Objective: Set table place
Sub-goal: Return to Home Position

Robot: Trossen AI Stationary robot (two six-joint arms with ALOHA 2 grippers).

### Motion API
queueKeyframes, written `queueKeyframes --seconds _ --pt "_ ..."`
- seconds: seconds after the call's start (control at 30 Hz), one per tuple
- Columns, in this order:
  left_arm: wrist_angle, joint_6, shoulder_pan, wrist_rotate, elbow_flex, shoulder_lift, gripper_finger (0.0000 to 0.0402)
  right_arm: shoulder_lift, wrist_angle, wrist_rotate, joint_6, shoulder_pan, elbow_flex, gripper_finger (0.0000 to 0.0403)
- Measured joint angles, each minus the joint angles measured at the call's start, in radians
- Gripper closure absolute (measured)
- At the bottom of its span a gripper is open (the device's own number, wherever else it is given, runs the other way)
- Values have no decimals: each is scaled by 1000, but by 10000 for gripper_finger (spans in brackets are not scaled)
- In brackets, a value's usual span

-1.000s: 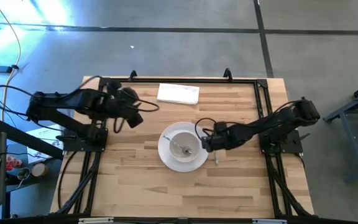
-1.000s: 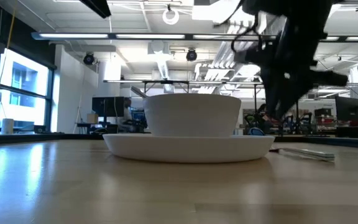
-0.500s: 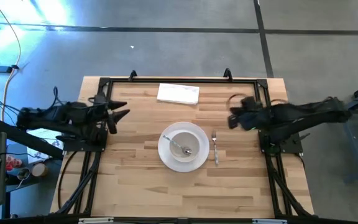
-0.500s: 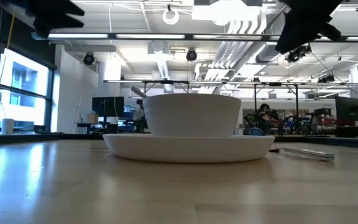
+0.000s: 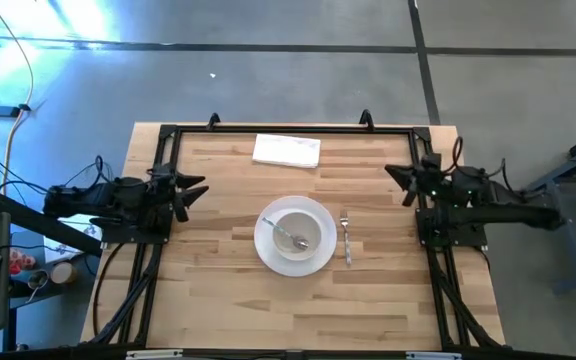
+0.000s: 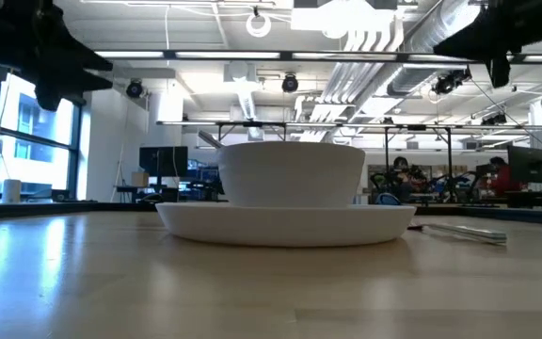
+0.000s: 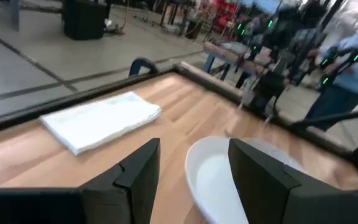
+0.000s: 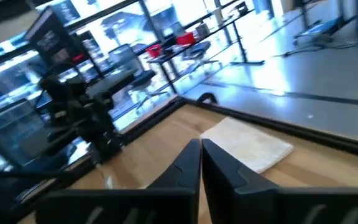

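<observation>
Both arms have pulled back to the side rails [image 5: 165, 150]: your left gripper [image 5: 192, 188] gapes empty, your right gripper [image 5: 400, 176] is pinched on nothing. The bowl [image 5: 306, 222], spoon [image 5: 290, 238] inside, sits on the plate [image 5: 266, 255] mid table [image 5: 228, 300], fork [image 5: 346, 240] just beside (thin, likely slippery; pinch mid-handle).

Spoon [image 5: 289, 238] in bowl [image 5: 309, 221] on plate [image 5: 269, 256], fork [image 5: 346, 238] alongside right
</observation>
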Motion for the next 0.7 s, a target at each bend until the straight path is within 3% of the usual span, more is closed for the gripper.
queueKeyframes --seconds 0.13,0.23,0.57,0.7 --pt "-39 -34 0 2 2 -19 220 -107 -6 -140 -72 -43 -74 402" --pt "-74 -75 0 7 3 -20 229 -172 -42 -179 -119 -63 -99 403" --pt "-96 -36 0 80 3 -19 385 -235 -85 -227 -127 -67 -212 403" --pt "-86 -22 0 78 -1 -19 386 -234 10 -240 -133 -68 -279 403"
